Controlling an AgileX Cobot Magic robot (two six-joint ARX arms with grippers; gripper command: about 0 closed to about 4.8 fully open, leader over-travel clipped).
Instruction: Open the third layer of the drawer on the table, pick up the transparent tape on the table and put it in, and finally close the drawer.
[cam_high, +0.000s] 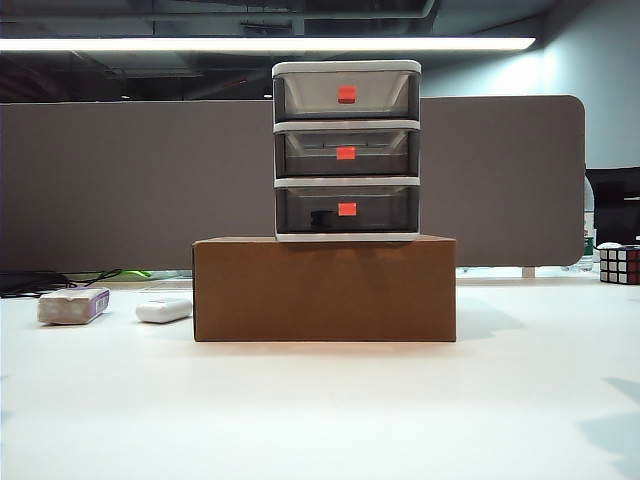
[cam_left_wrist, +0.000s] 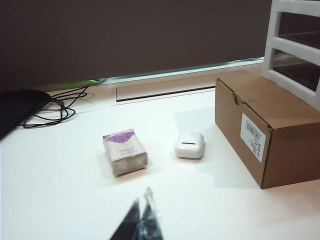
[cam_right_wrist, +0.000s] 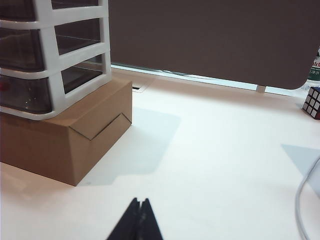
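Exterior view has the drawer (cam_high: 346, 150) stacked on a brown cardboard box (cam_high: 324, 289) mid-counter (cam_high: 320, 410), all three tiers pushed in flush. The third layer (cam_high: 346, 210), lowest tier, is shut, with a dark shape visible through its smoky front, likely the transparent tape (cam_high: 322, 217); can't confirm. No arms visible from this camera.

Left wrist view adds what the front camera flattens: the whitish block with purple label (cam_left_wrist: 124, 151) and the white oval object (cam_left_wrist: 190, 145) sit just beside each other on the counter, apart from the box's side with its barcode sticker (cam_left_wrist: 252, 137). Black cables (cam_left_wrist: 50, 107) lie by the far edge. Left gripper (cam_left_wrist: 141, 222) hovers over bare counter, tips nearly together, most likely holding something thin.

Right wrist view shows the drawer's other side and a Rubik's cube (cam_right_wrist: 313, 101) at the far edge. Right gripper (cam_right_wrist: 139, 220) hangs above bare counter near the box, tips together, empty.
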